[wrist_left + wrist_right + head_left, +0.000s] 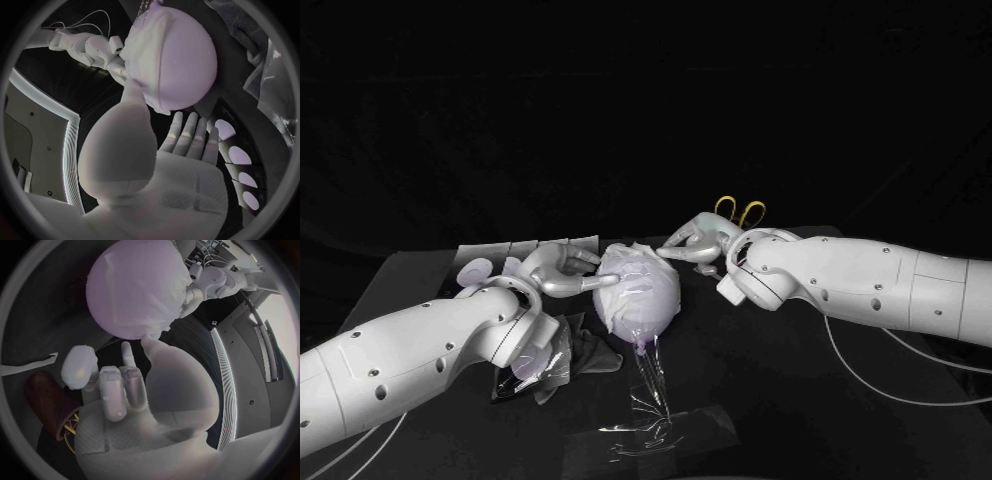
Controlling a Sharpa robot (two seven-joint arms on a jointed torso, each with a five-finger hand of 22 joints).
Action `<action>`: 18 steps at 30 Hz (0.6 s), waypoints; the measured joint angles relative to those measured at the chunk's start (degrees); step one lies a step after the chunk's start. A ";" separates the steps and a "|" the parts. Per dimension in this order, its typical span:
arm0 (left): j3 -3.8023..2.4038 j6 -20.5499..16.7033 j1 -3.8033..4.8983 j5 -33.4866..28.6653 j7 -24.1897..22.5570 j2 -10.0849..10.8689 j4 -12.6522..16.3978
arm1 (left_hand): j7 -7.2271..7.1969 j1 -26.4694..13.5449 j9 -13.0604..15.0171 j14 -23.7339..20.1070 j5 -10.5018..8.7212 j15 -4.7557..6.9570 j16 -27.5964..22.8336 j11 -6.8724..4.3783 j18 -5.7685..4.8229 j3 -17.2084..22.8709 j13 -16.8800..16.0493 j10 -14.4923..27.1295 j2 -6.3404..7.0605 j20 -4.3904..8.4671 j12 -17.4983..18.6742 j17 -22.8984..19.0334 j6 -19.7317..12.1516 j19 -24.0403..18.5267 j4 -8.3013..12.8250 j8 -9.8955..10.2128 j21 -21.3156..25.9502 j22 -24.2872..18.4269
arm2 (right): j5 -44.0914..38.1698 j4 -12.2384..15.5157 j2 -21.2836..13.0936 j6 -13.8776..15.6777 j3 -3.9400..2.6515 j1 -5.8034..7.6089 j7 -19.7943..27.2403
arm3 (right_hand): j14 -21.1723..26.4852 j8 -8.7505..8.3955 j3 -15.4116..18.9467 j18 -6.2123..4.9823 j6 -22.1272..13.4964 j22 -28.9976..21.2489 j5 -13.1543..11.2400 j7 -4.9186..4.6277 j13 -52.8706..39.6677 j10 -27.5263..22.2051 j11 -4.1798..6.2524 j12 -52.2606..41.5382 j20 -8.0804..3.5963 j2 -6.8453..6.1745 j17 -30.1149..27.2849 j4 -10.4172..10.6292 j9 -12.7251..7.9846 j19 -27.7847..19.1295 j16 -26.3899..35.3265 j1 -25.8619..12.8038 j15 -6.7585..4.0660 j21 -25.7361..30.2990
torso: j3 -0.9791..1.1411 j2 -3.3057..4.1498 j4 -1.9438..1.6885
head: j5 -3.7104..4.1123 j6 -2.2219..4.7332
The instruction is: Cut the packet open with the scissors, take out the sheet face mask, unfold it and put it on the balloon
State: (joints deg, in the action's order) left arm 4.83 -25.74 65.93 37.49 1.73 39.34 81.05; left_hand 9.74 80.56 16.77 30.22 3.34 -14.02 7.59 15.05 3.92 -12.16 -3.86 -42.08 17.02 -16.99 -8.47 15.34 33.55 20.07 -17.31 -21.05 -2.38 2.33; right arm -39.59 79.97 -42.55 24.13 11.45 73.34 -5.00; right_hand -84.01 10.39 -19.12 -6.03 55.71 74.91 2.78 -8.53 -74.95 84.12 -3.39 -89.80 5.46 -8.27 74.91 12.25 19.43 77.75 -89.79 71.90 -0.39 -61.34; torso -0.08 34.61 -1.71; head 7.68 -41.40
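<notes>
Sheet face mask on balloon, 2 hands alongside.
Touches balloon with thumbs of left hand and right hand; left fingers part open, right fingers curled, holding nothing.

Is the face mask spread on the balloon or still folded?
Spread: the thin white sheet mask lies draped over the pale purple rubber balloon, its edges showing against it.

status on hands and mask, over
Left hand and right hand empty, thumbs against balloon. Face mask draped over it. Scissors behind right hand, clear film on table; nothing blocking.
</notes>
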 measured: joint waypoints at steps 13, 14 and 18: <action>-0.06 0.58 0.22 2.34 1.91 -0.73 -0.50 | -0.01 2.46 0.28 0.82 0.20 0.00 0.78 -0.21 0.00 0.82 -0.15 0.21 -0.98 0.00 -0.81 0.32 -0.41 -0.41 0.01 -1.22 0.00 0.01 | 0.03 0.29 0.19 0.09 -0.26 0.62 0.92 | 0.01 -0.28 1.05 0.33 -0.03 0.04 0.00 -0.02 0.05 -0.12 -0.11 0.01 0.20 -0.03 0.05 0.07 -0.16 -0.21 0.18 0.03 0.00 0.34 | 0.05 0.25 -0.01 | -0.10 0.12; -0.06 0.64 0.23 2.46 2.02 -0.73 -0.50 | -0.01 2.53 0.30 0.89 0.20 0.07 0.78 -0.21 -0.01 1.00 -0.15 0.21 -1.04 0.00 -0.88 0.33 -0.41 -0.41 0.00 -1.36 0.00 0.01 | -0.03 0.28 0.27 0.07 -0.26 0.66 0.95 | 0.09 -0.36 1.18 0.34 -0.18 0.04 0.00 -0.17 0.05 -0.22 -0.20 0.02 0.20 -0.04 0.05 0.08 -0.22 -0.21 0.19 0.04 0.09 0.56 | 0.05 0.26 -0.01 | -0.09 0.13; -0.07 0.87 0.29 2.87 2.46 -0.73 -0.46 | -0.01 3.14 0.45 1.12 0.19 0.29 1.06 -0.21 -0.01 1.77 -0.20 0.20 -1.65 0.00 -1.44 0.42 -0.41 -0.41 0.01 -2.03 0.00 0.01 | -0.33 0.24 0.60 -0.06 -0.28 0.76 1.10 | 0.10 -0.79 1.91 0.35 -0.67 0.04 0.00 -0.26 0.04 -0.22 -0.20 0.08 0.41 -0.19 0.04 0.15 -0.30 -0.42 -0.01 0.80 0.09 0.93 | 0.04 0.30 0.00 | -0.07 0.13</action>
State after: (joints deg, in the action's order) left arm 4.76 -24.87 66.21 40.36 4.19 38.61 80.59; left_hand 9.73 83.70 17.21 31.34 3.53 -13.73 8.64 14.84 3.91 -10.39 -4.07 -41.88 15.38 -16.99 -9.91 15.76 33.13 19.66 -17.30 -23.08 -2.39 2.35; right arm -39.93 80.22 -41.95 24.07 11.16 74.11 -3.90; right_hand -83.91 9.61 -17.22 -5.68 55.04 74.95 2.78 -8.79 -74.91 83.90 -3.59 -89.73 5.87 -8.45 74.95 12.41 19.13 77.33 -89.80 72.70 -0.30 -60.41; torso -0.04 34.91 -1.71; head 7.62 -41.26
